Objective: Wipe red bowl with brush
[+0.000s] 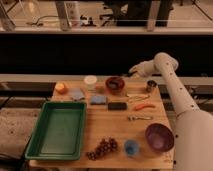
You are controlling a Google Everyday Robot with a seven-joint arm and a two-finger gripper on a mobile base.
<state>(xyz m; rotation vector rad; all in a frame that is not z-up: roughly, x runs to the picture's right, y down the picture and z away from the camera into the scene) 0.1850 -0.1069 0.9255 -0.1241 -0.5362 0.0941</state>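
The red bowl (115, 84) stands at the back of the wooden table (107, 125), right of centre. My gripper (130, 75) hangs just above the bowl's right rim, at the end of the white arm (167, 75) that reaches in from the right. A small dark piece, the brush (124, 78), sticks out of the gripper down into the bowl. Its bristle head is hidden.
A green tray (57, 129) fills the front left. A black block (117, 106), an orange-red pepper (142, 106), blue sponges (98, 100), a white cup (90, 81), a metal cup (151, 86), a purple bowl (159, 137), a blue cup (131, 147) and grapes (102, 148) lie around.
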